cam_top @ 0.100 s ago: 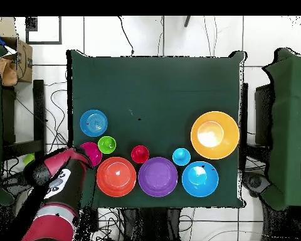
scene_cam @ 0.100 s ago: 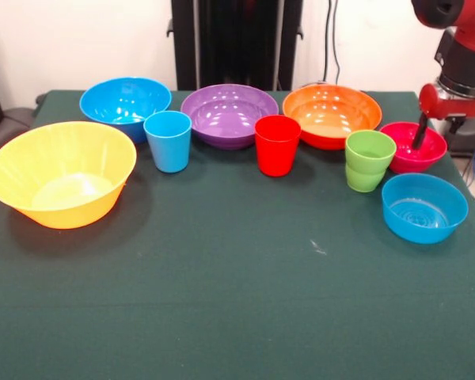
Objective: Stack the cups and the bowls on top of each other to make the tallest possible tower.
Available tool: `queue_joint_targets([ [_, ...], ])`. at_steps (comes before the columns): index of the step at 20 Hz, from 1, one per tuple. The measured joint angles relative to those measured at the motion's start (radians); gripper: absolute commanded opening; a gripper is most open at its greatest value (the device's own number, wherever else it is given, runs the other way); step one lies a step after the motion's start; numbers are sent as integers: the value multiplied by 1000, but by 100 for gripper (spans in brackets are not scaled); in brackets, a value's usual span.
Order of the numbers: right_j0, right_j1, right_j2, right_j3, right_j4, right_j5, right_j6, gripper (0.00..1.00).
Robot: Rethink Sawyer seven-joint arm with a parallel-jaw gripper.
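Front view: your gripper [scene_cam @ 0.100 s ago: 419, 142] is dipping into the small magenta bowl [scene_cam @ 0.100 s ago: 412, 147]; two lime green cups are already stacked.
Fingers: open.
Next: you need a secure rim pinch, then a lift.

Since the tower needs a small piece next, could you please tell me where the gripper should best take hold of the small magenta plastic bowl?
I would take the small magenta plastic bowl by its thin rim, coming straight down from above. It sits upright and open, and the gripper already reaches into it. The rim's side away from the lime green plastic cups looks clearest.
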Motion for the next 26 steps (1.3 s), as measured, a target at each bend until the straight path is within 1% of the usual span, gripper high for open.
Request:
queue_joint_targets([
  [7,22,-11,-44,-17,16,3,0,0],
  [19,23,-14,-60,-22,43,7,0,0],
  [23,22,-36,-59,-16,43,7,0,0],
  [26,20,-70,-52,-1,47,7,0,0],
])
